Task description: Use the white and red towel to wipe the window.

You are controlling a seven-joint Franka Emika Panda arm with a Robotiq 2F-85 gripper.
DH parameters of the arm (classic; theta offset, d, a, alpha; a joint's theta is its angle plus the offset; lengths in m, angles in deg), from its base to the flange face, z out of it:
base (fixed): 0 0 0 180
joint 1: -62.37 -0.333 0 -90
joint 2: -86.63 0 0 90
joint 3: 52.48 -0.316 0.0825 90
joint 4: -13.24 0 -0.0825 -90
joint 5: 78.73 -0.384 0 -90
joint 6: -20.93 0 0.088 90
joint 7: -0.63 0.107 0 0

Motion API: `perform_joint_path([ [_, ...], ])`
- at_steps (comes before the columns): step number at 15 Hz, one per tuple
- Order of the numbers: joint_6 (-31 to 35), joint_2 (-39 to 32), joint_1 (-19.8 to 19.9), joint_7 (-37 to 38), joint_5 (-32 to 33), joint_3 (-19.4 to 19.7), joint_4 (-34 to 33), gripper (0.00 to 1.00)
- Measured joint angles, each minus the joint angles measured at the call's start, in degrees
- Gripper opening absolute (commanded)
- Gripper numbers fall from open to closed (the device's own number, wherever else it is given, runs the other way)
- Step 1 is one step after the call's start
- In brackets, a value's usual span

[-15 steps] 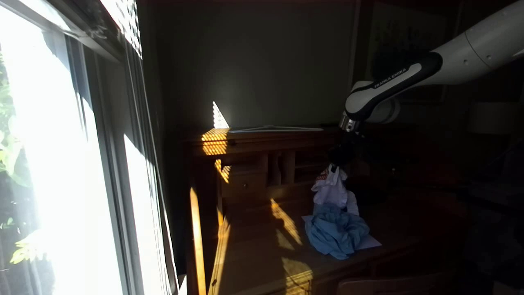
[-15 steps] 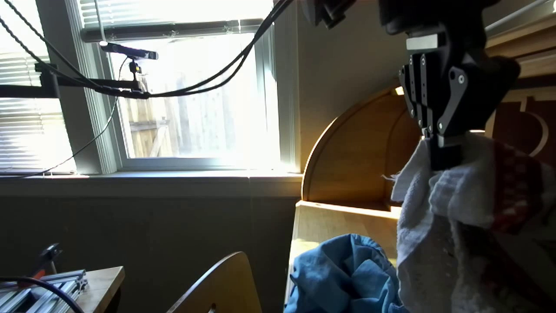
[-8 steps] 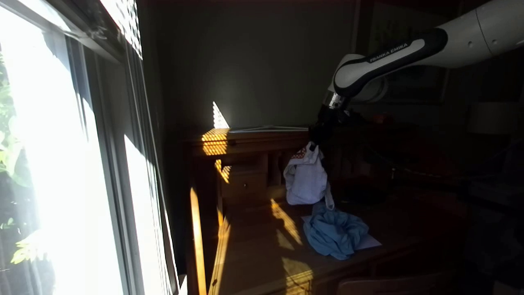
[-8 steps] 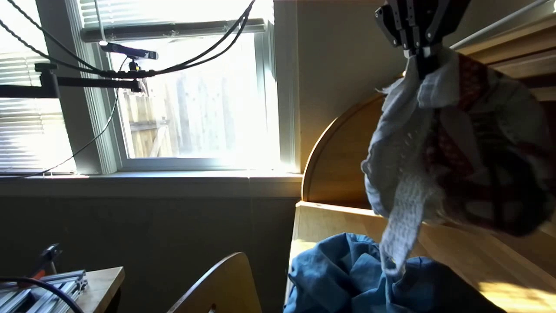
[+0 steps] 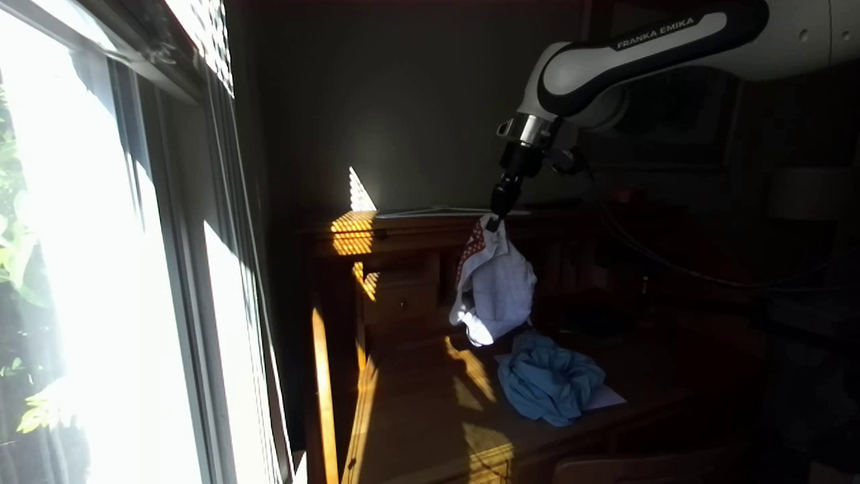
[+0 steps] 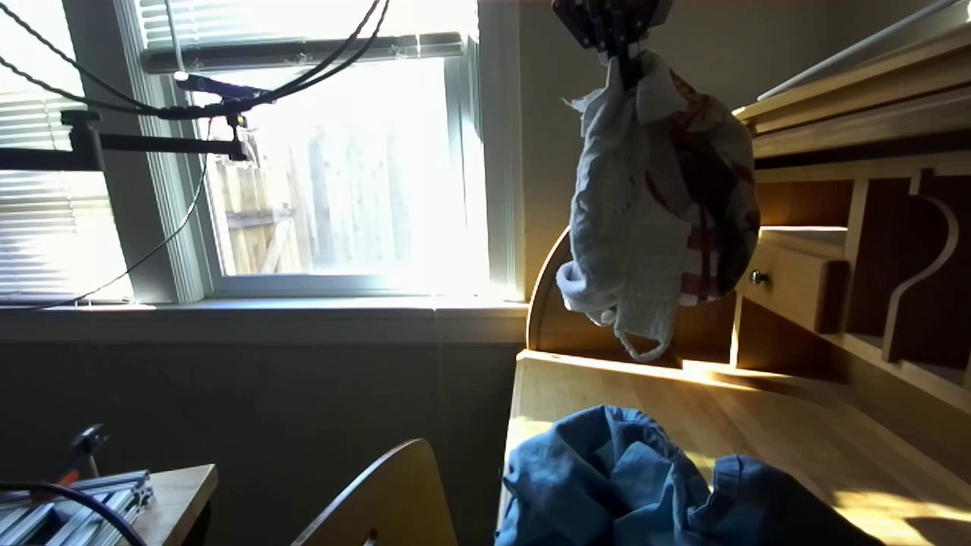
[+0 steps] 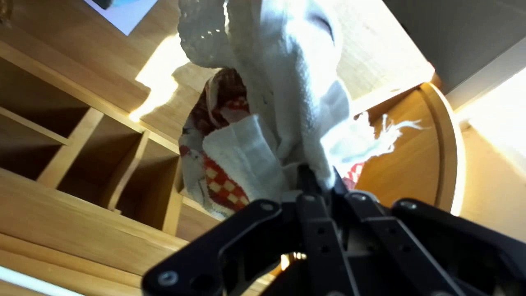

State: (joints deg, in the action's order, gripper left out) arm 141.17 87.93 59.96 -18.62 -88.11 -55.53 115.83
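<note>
My gripper [image 5: 494, 223] is shut on the top of the white and red towel [image 5: 505, 289], which hangs in loose folds above the desk. In an exterior view the towel [image 6: 630, 227] shows its white side, red checks and part of a dark print, below the gripper [image 6: 628, 72]. The wrist view has cloth pinched between the fingertips of the gripper [image 7: 321, 181], with the towel [image 7: 283, 94] falling away beyond them. The bright window [image 6: 356, 182] stands apart from the towel, to its left in both exterior views; in an exterior view the window [image 5: 87, 269] appears at a steep angle.
A crumpled blue cloth [image 6: 599, 478] lies on the wooden desk [image 6: 561, 379], below the towel. The desk's curved side panel and cubbyholes [image 7: 119, 164] are close by. A chair back [image 6: 402, 493], a bar-mounted camera [image 6: 220, 87] and dark cables [image 6: 311, 80] stand before the window.
My gripper has risen and moved toward the window side, carrying the towel. The towel has lifted off the blue cloth and now hangs free. The blue cloth stays on the desk.
</note>
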Motion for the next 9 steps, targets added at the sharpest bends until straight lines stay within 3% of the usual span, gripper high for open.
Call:
perform_joint_path([
  [9,-0.4,0.0,-4.5,-22.0,-3.7,-3.7,-0.5,0.03],
])
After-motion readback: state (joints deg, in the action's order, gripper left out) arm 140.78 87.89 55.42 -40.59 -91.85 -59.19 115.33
